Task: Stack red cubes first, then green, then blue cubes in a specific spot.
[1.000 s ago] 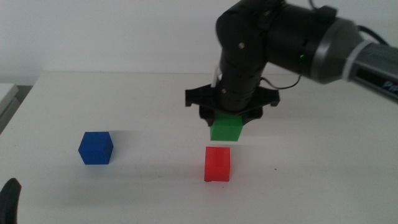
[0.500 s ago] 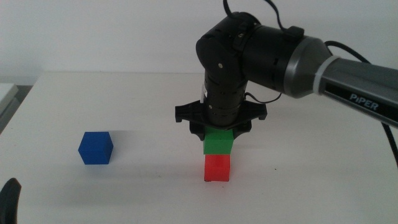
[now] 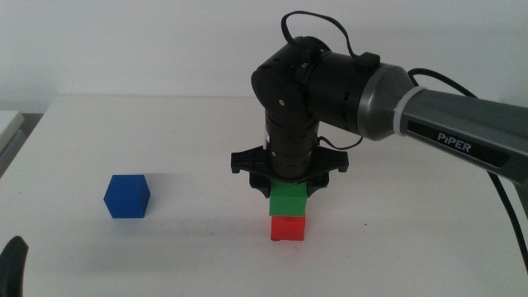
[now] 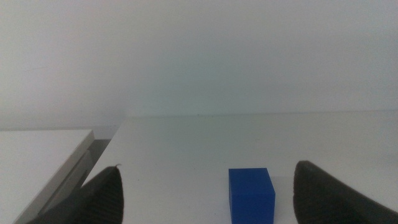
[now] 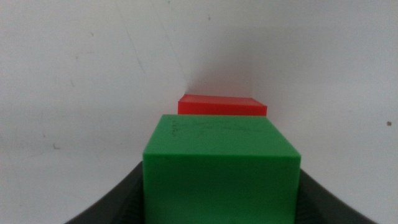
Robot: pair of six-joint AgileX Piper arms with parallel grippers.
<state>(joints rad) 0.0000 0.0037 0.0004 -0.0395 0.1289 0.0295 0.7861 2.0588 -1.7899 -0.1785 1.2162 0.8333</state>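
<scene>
The red cube (image 3: 288, 228) stands on the table in the middle view, a little right of centre. The green cube (image 3: 288, 200) is just above it, held from above by my right gripper (image 3: 288, 191), whose jaws are shut on it. The right wrist view shows the green cube (image 5: 221, 168) between the jaws with the red cube (image 5: 222, 105) just beyond. The blue cube (image 3: 127, 195) rests alone at the left. It appears again as the blue cube (image 4: 251, 195) in the left wrist view, ahead of my open left gripper (image 4: 205, 196), which waits at the bottom left corner.
A pale raised slab (image 4: 37, 158) lies beside the table's left edge. The right arm's long grey link (image 3: 445, 132) stretches across the right half of the table, with cables above it.
My right gripper has carried the green cube leftward and down, from above and behind the red cube to just above its top.
</scene>
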